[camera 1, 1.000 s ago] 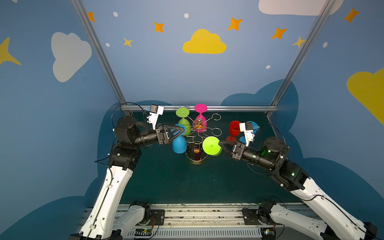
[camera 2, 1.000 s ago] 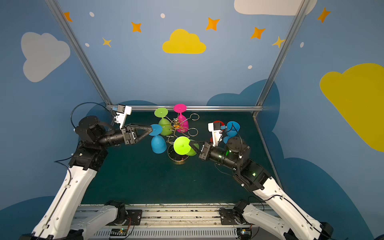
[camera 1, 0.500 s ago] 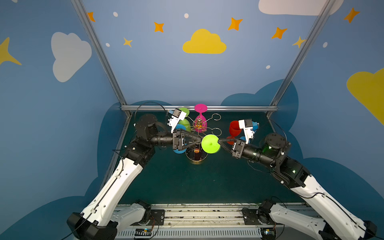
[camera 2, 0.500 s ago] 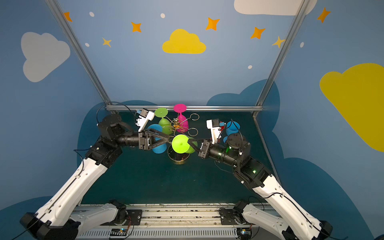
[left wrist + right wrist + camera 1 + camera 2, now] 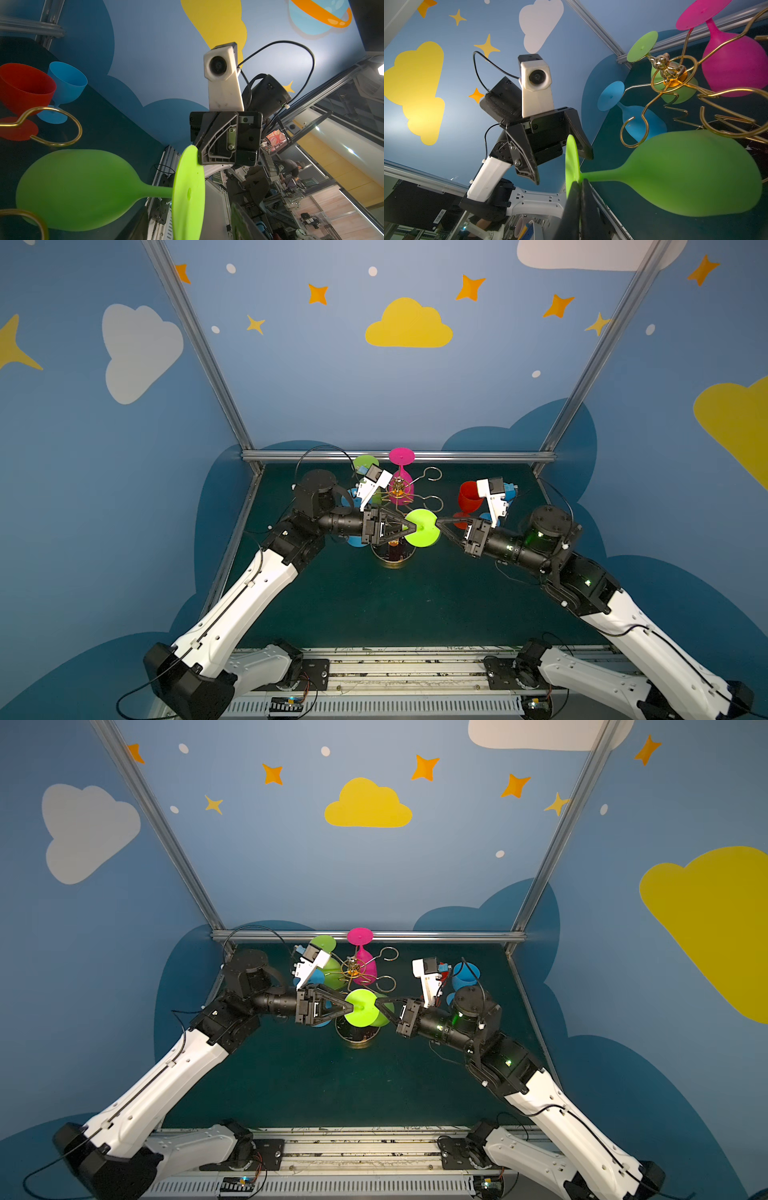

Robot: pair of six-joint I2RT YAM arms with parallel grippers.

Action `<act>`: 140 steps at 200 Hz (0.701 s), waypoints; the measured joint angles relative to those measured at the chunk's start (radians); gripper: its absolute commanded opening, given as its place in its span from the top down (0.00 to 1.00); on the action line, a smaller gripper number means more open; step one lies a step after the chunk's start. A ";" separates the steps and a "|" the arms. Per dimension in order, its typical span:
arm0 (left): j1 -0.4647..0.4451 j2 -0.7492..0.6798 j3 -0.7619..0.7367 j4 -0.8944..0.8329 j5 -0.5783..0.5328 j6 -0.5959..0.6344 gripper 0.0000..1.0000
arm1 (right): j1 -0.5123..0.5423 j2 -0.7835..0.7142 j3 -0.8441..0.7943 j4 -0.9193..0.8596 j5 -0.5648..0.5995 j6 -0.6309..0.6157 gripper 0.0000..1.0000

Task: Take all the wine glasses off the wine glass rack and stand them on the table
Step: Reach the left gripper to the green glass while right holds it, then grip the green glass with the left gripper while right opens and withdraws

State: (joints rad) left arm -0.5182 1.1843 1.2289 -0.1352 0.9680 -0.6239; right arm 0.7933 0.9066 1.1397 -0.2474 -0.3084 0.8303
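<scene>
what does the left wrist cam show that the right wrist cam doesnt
Only the left wrist view: a red glass and an upright blue glass standing on the table.
Only the right wrist view: the left gripper, jaws open either side of the lime wine glass foot, plus a pink glass, a green glass and a hanging blue glass, foot-up on the wine glass rack.
Both: that lime glass upside down, the right gripper shut on its foot's rim, and the rack's gold loops.
</scene>
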 measured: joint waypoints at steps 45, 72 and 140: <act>-0.010 0.005 0.000 -0.006 -0.013 0.015 0.58 | -0.007 0.000 0.000 0.003 -0.001 0.000 1.00; -0.011 0.005 0.010 -0.011 -0.019 0.018 0.64 | -0.010 0.000 0.000 0.004 -0.002 0.001 1.00; -0.019 0.008 0.021 -0.004 -0.018 0.003 0.76 | -0.011 0.000 0.000 0.021 -0.015 0.004 1.00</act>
State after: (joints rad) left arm -0.5373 1.1919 1.2495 -0.1394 0.9501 -0.6205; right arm 0.7822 0.9062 1.1397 -0.2268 -0.3233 0.8345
